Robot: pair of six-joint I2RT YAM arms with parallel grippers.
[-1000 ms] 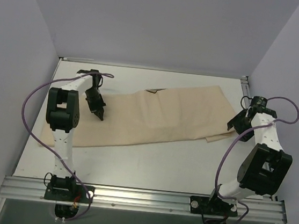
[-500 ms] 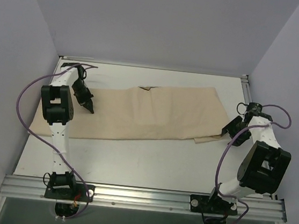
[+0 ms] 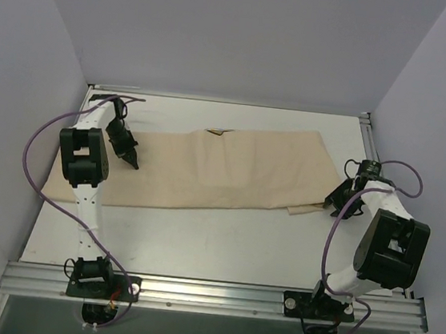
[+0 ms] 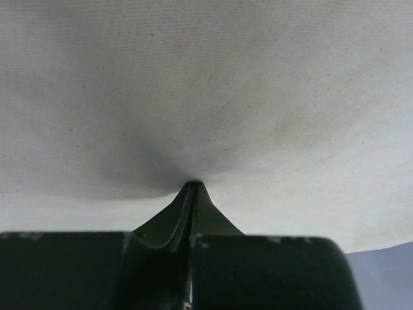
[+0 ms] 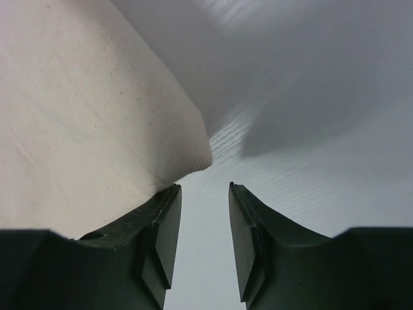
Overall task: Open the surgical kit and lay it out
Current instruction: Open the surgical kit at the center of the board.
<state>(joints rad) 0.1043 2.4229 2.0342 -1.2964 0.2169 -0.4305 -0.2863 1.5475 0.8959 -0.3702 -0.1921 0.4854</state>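
Observation:
The surgical kit's beige cloth wrap [image 3: 222,171] lies spread wide across the white table [image 3: 214,243]. Its steel tray and instruments are hidden. My left gripper [image 3: 134,165] is over the wrap's left part. In the left wrist view its tips [image 4: 193,185] are shut tight and pinch a pucker of the cloth [image 4: 206,97]. My right gripper [image 3: 333,205] is low at the wrap's right front corner. In the right wrist view it [image 5: 204,187] stands open with bare table between the jaws. The cloth corner [image 5: 174,148] lies just past its left fingertip [image 5: 169,194].
A small dark fold opening [image 3: 220,132] shows at the wrap's back edge. Lilac walls close in the table on the left, back and right. An aluminium rail [image 3: 208,294] carrying both arm bases runs along the near edge. Purple cables loop beside each arm.
My left gripper has drawn the wrap leftward and back, pulling it flatter. My right gripper has come down and nearer to the wrap's right corner, and its jaws have narrowed.

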